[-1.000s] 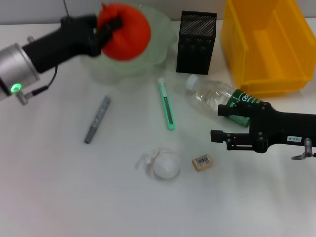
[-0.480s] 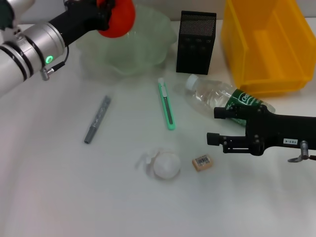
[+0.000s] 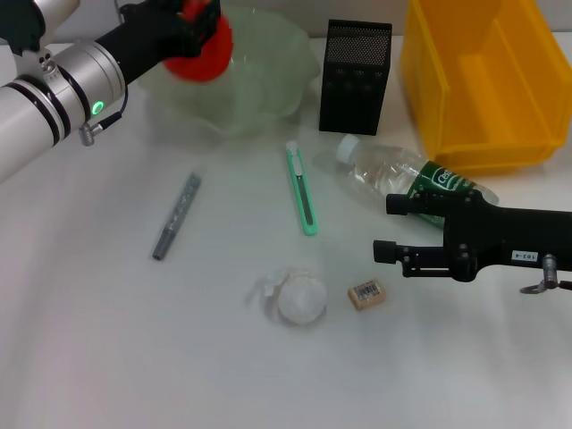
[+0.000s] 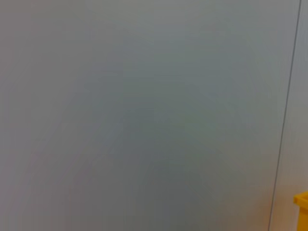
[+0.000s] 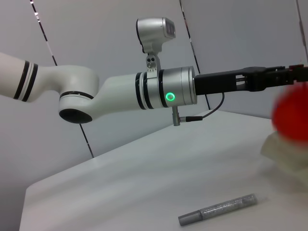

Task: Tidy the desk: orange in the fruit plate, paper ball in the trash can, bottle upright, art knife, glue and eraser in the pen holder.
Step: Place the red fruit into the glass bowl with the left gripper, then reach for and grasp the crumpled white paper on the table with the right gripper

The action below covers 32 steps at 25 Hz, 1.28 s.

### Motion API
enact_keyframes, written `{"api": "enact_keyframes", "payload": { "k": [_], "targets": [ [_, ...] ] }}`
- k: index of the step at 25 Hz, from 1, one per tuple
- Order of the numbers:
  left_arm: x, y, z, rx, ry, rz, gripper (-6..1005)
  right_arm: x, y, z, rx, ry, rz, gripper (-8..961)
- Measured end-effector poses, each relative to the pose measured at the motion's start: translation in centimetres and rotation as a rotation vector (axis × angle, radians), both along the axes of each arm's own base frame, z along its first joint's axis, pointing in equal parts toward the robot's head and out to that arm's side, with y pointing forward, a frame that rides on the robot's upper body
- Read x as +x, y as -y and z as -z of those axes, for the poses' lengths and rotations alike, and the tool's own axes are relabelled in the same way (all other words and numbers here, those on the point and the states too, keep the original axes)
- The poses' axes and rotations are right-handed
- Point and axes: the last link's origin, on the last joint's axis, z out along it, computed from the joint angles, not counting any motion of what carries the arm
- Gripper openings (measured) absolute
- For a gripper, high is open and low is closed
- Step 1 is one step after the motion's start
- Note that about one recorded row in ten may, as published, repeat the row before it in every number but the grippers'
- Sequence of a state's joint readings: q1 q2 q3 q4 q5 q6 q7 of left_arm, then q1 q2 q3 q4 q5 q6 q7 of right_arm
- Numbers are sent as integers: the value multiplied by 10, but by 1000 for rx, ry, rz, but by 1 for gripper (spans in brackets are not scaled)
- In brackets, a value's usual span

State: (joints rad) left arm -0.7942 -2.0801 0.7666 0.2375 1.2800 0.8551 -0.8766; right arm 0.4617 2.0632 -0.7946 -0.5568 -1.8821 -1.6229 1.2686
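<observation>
While my left jaws (image 3: pixel 192 22) release the orange (image 3: pixel 201 45) over the fruit plate (image 3: pixel 259 80), my right jaws (image 3: pixel 391 228) gape empty near the fallen bottle (image 3: pixel 402 179), so everything remains undone.

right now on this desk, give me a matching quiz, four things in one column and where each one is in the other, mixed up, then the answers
Things:
1. orange
2. bottle
3. eraser
4. green knife

Places or states:
A. lying on its side in front of the yellow bin
B. flat on the desk, in front of the black mesh pen holder
C. falling from the left gripper at the rim of the pale green plate
D. beside the paper ball, near the right gripper

Pairs: 1-C, 2-A, 3-D, 4-B
</observation>
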Motion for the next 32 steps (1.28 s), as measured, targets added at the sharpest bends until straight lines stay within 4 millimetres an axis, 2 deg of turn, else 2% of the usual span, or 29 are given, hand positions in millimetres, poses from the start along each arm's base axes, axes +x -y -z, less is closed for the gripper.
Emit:
{"api": "enact_keyframes", "payload": {
  "k": [7, 10, 13, 15, 18, 19, 21, 22, 23, 26, 28, 29, 32],
  "targets": [
    [2, 0, 0, -4, 14, 3, 626, 0, 0, 0, 1, 0, -2, 794],
    [9, 7, -4, -45, 99, 47, 703, 0, 0, 0, 5, -1, -1, 794],
    [21, 26, -14, -155, 226, 157, 731, 1, 0, -2, 14, -2, 3, 794],
    [29, 47, -21, -266, 272, 261, 750, 2, -1, -3, 17, -3, 5, 794],
    [30, 83, -30, -457, 269, 388, 777, 3, -1, -5, 21, 0, 6, 795],
    [30, 83, -30, -457, 269, 388, 787, 3, -2, -6, 22, 1, 6, 795],
    [25, 104, -31, -585, 245, 438, 796, 3, -2, -6, 23, 1, 6, 795],
    [25, 104, -31, -585, 245, 438, 796, 3, -2, -6, 24, 1, 6, 795],
    [7, 126, -29, -706, 201, 436, 796, 3, -2, -7, 24, 1, 6, 795],
    [-11, 138, -26, -738, 164, 401, 796, 3, -3, -7, 23, 1, 7, 795],
    [-11, 138, -26, -738, 164, 401, 796, 3, -3, -7, 23, 1, 7, 795],
    [-21, 144, -24, -730, 156, 379, 796, 3, -3, -7, 23, 1, 7, 795],
    [-24, 146, -23, -718, 157, 381, 796, 2, -3, -7, 23, 0, 7, 795]
  ]
}}
